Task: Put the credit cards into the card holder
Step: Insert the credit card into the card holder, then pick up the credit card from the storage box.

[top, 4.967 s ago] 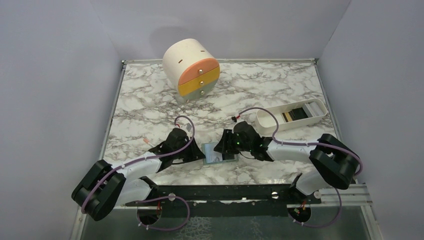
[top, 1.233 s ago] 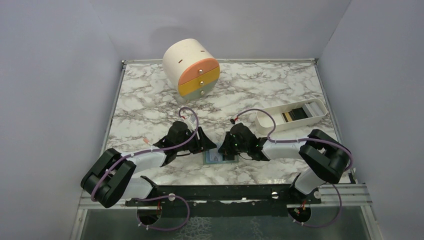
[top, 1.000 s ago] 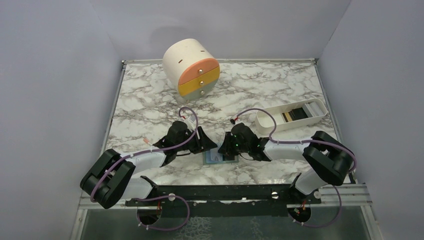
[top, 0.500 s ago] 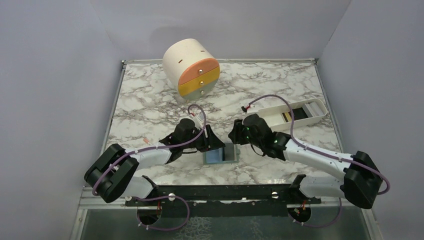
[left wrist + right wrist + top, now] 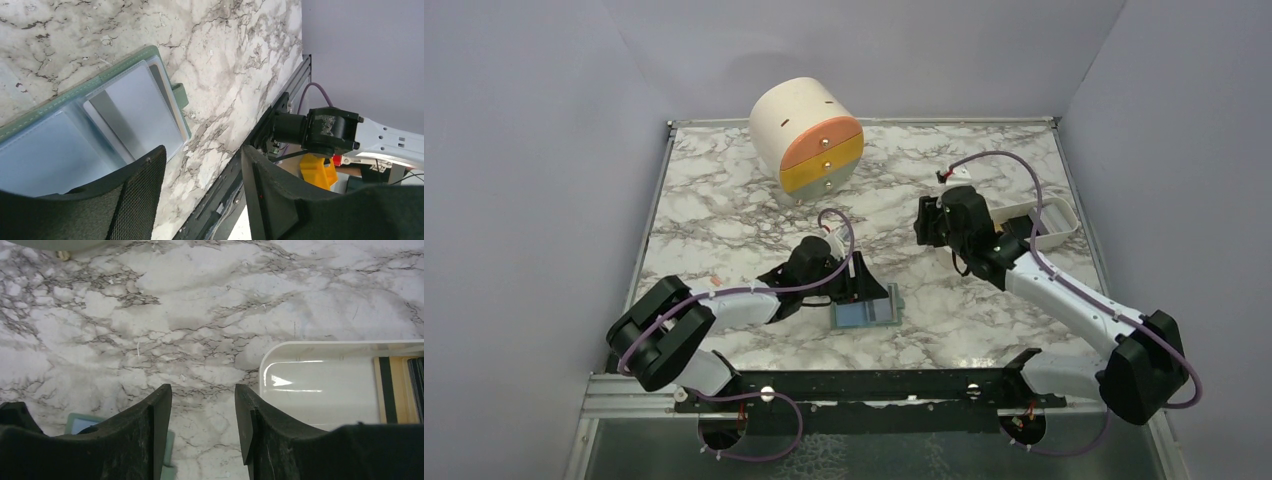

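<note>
The sage-green card holder [image 5: 865, 313] lies open on the marble near the front edge. In the left wrist view the card holder [image 5: 107, 82] has a pale grey card [image 5: 132, 112] in its lining. My left gripper [image 5: 861, 284] is open and empty at its far edge, and in its own view [image 5: 202, 167] one finger [image 5: 132, 197] hangs over the lining. My right gripper [image 5: 929, 222] is open and empty, raised above bare marble between the holder and the tray, and its own view [image 5: 202, 405] shows the same. Tan-orange and black credit cards [image 5: 397, 389] lie in the tray.
A long white tray [image 5: 1058, 214] sits at the right, partly hidden by the right arm; its near end [image 5: 320, 343] shows in the right wrist view. A cream cylinder with orange, yellow and grey drawers [image 5: 809, 140] stands at the back. The table's front rail [image 5: 874, 385] is close in front of the holder.
My right gripper has left the card holder and swung back and right toward the tray, rising. My left gripper has slid right along the holder's far edge. The holder lies open.
</note>
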Controlling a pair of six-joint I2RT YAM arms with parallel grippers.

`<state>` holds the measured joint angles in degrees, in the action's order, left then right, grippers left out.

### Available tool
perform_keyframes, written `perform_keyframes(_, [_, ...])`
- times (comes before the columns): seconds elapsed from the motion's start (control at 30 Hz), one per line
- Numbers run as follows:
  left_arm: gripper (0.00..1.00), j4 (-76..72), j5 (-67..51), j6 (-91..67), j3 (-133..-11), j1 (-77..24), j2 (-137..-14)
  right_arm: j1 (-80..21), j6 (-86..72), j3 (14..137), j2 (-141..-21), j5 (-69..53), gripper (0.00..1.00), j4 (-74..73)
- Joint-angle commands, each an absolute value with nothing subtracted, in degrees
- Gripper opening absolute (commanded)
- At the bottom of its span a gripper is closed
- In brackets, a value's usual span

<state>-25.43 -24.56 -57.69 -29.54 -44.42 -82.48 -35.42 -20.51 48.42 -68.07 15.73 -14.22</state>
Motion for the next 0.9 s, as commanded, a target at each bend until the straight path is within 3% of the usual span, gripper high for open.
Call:
perform_keyframes(0.0, [0.61, -24.69, -22.73, -54.99, -29.40, -44.30, -79.48, -31.06, -14.05, 52.28, -71.25, 18.60, 0.50, -17.11])
perform_keyframes(0.23, [0.84, -16.48, -19.49, -49.80, -27.74, -43.80, -76.02, -25.13, -7.60, 55.04, -75.53, 23.56, 0.52, -16.00])
perform_keyframes(0.33, [0.99, -9.03, -17.67, -45.95, -29.45, -43.77, -73.29, -20.56, -4.10, 57.41, -77.84, 25.88, 0.52, -17.41])
perform_keyframes(0.67, [0.99, 8.10, -8.16, -39.53, -32.75, -43.77, -63.47, -5.13, 5.91, 59.00, -81.91, 27.95, 0.52, -18.99])
perform_keyframes(0.87, [0.99, 10.98, -8.33, -37.02, -33.75, -43.70, -60.57, -1.83, 10.37, 57.21, -85.18, 29.93, 0.52, -16.72])
